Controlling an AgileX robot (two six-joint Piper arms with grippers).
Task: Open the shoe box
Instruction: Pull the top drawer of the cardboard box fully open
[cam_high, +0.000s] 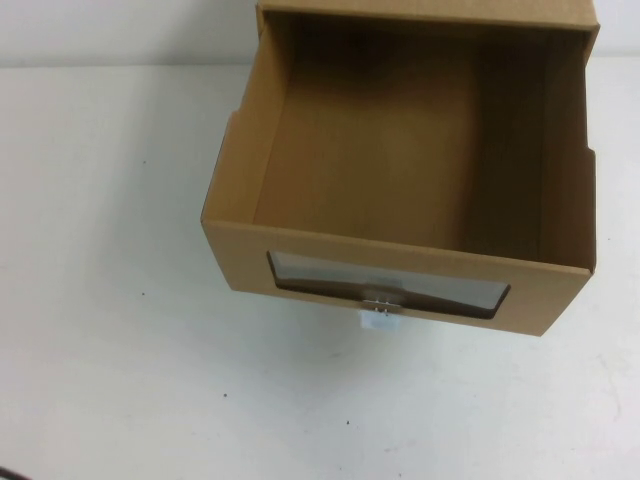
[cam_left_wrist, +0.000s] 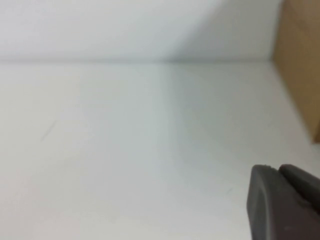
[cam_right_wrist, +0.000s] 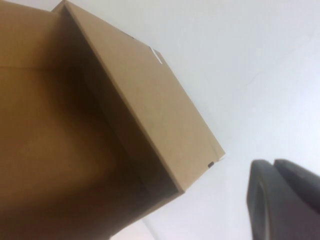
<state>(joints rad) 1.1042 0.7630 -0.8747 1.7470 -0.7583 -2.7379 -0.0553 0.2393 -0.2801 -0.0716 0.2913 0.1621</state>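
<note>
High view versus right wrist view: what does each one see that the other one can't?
Only the high view shows the window and white tab on the box. Only the right wrist view shows the right end effector, shut, beside the box. Both show the open, empty box and white table. The left end effector, over the table, just shows at the high view's bottom left corner only.

1. Shoe box (cam_high: 240, 255): on the bench (cam_high: 100, 300), toward its far side and right of centre as I see it from the raised camera. Its top is open.
2. Window (cam_high: 385, 280): set in the box's near wall, facing me.
3. Small tab (cam_high: 378, 318): at the middle of the window's lower edge, hanging below the wall.
4. Left hand (cam_left_wrist: 278, 172): over bare bench, with a wall of the box off to one side and apart from it.
5. Right hand (cam_right_wrist: 274, 167): outside the box near one corner, over the bench, clear of the wall.
</note>
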